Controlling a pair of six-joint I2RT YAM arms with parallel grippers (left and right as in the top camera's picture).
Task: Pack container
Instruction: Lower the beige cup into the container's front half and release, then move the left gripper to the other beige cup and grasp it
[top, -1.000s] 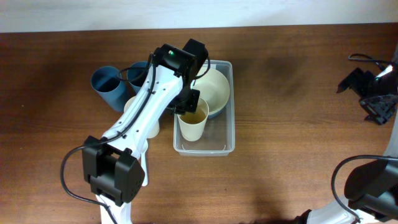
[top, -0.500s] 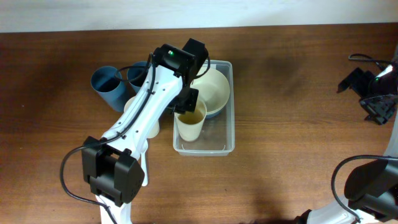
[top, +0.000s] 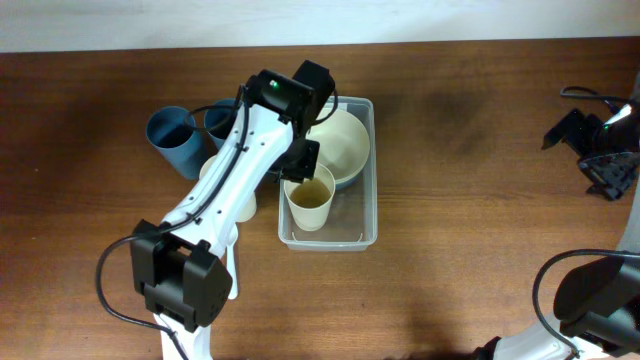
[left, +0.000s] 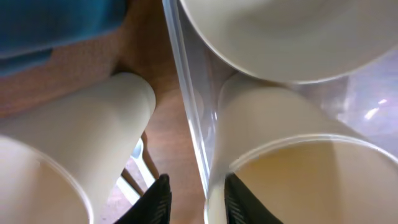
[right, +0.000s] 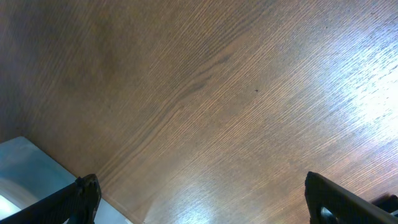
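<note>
Container (top: 350, 231) sits mid-table, open side up. Its long axis runs on the 6–12 o'clock line, short ends toward the robot base and the far edge.

6 o'clock end: floor bare. Just beyond it, a cream cup (top: 311, 200) stands upright inside, close to the 9 o'clock wall.

Left gripper (left: 198, 198) hangs over that wall. Its fingers (left: 160, 198) are part-way spread, with the wall and the cup's rim between them and a visible gap, so no pinch.

A second cream cup (left: 93, 143) stands outside, just at 9 o'clock of the wall.

12 o'clock end: a cream bowl (top: 345, 140).

Blue cups (top: 172, 135) stand at 10 o'clock.

Right gripper (right: 202, 193) is well apart at 3 o'clock, spread wide over the table (top: 480, 250).
</note>
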